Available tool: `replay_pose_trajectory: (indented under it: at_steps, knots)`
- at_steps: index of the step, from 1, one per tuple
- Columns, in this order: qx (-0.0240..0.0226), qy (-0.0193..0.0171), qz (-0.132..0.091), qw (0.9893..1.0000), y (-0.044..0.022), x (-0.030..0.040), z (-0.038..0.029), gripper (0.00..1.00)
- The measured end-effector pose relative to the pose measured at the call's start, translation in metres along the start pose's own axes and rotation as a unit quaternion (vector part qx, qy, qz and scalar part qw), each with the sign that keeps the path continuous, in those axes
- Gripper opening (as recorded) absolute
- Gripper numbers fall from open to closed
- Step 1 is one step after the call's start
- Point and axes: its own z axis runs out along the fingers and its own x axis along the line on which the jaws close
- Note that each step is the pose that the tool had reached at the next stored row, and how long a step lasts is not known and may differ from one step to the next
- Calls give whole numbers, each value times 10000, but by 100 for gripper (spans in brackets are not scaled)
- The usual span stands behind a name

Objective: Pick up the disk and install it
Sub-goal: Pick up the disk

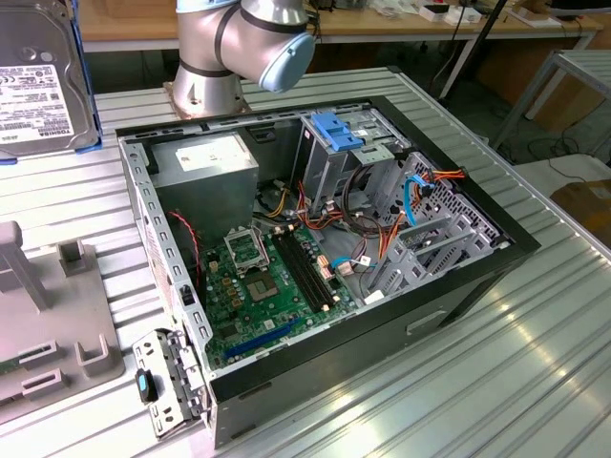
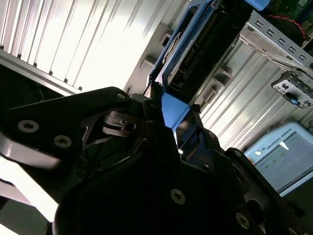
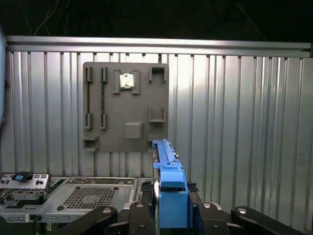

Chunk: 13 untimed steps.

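Observation:
The disk (image 1: 38, 76) is a grey metal drive with a white label and blue side rails, and it hangs high at the exterior view's upper left, cut off by the frame edge. In the first wrist view the disk (image 3: 168, 191) stands edge-on with its blue rail facing the camera. My gripper (image 3: 171, 208) is shut on it from both sides. The second wrist view has the same disk (image 2: 195, 44) rising out of the black gripper (image 2: 171, 110), above the ribbed metal table. The open computer case (image 1: 382, 334) lies apart from the disk, at the middle of the table.
Inside the case are a blue-topped drive cage (image 1: 339, 134), a grey power-supply box (image 1: 205, 167), the green motherboard (image 1: 258, 286) and loose cables. A grey fixture plate (image 3: 124, 105) with slots lies on the table beside the case. The arm's base (image 1: 239, 48) stands behind the case.

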Motion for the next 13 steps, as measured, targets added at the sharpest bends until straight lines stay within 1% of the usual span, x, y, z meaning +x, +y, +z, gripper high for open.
replay_pose_trajectory:
  at_steps: [2,3,5,10,12,13]
  knots:
    - [1,0,0,10000,-55,1,3,36]
    - [0,0,0,10000,-70,1,3,36]
    - [0,0,0,10000,-86,1,4,36]
    - [0,0,-1,10000,-92,1,4,36]
    - [0,0,0,10000,-114,2,5,36]
    - [0,0,0,10000,-143,2,6,36]
